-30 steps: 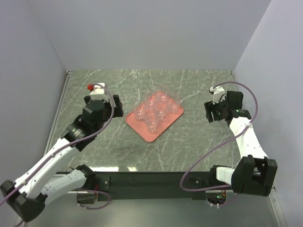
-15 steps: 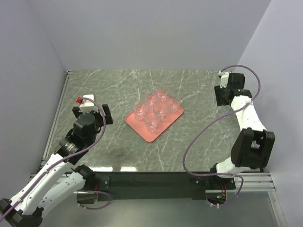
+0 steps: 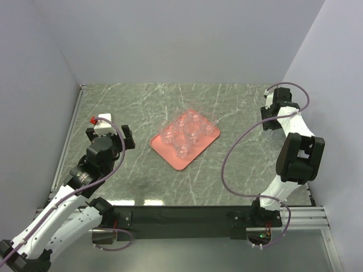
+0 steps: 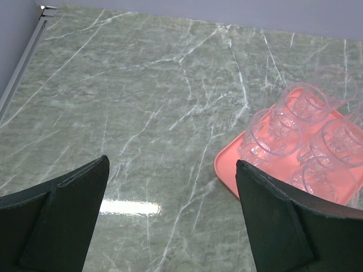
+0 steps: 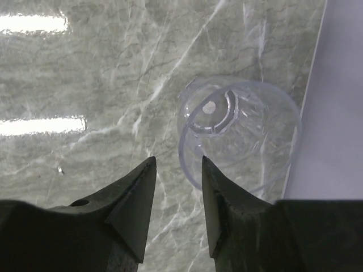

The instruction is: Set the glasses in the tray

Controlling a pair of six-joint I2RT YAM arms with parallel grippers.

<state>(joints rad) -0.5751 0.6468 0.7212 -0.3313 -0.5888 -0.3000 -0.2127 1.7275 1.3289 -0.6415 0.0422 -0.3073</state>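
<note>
The salmon-pink tray [image 3: 175,158] lies mid-table with several clear glasses [image 3: 190,129] standing on it. It also shows at the right of the left wrist view [image 4: 227,170], with its glasses [image 4: 278,131]. My left gripper [image 3: 109,135] is open and empty, left of the tray and apart from it [image 4: 171,162]. My right gripper [image 3: 271,118] is at the far right by the wall, open and empty [image 5: 178,160]. One more clear glass [image 5: 244,130] stands on the table against the wall, just beyond my right fingertip [image 5: 207,170], not between the fingers.
The table is green marble with a metal edge strip [image 3: 72,122] on the left. The pale wall [image 5: 340,96] rises right next to the lone glass. Bright light reflections lie on the table [image 5: 34,24].
My left arm has drawn back left and nearer, away from the tray. My right arm has swung to the far right, up to the wall. The tray and its glasses have not moved.
</note>
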